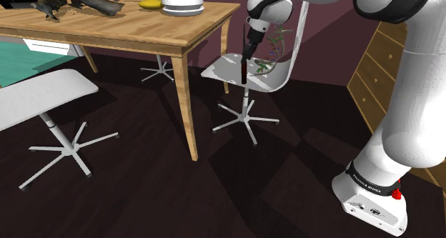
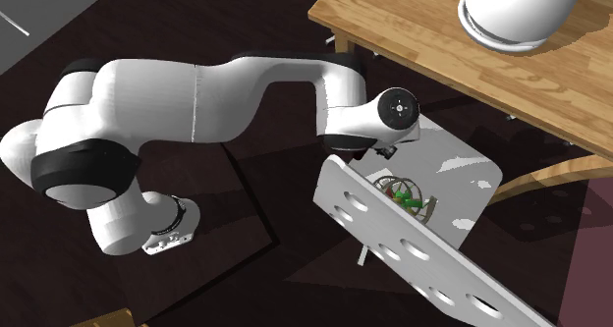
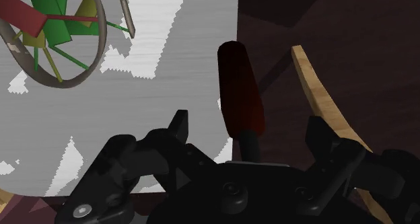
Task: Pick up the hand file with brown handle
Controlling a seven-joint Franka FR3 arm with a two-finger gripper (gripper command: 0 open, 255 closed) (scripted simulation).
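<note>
The pincer [image 3: 248, 130] straddles the upright hand file [image 1: 245, 63], dark-red handle [image 3: 239, 88] down.

Dark wood floor [image 1: 157, 194], maroon walls [image 1: 336, 36]. Wooden worktop [image 1: 179, 26] at 11 o'clock, white swivel chair [image 1: 246, 119] at 12, a second swivel chair [image 1: 43, 97] at 9, wooden dresser [image 1: 375, 79] at 3.
</note>
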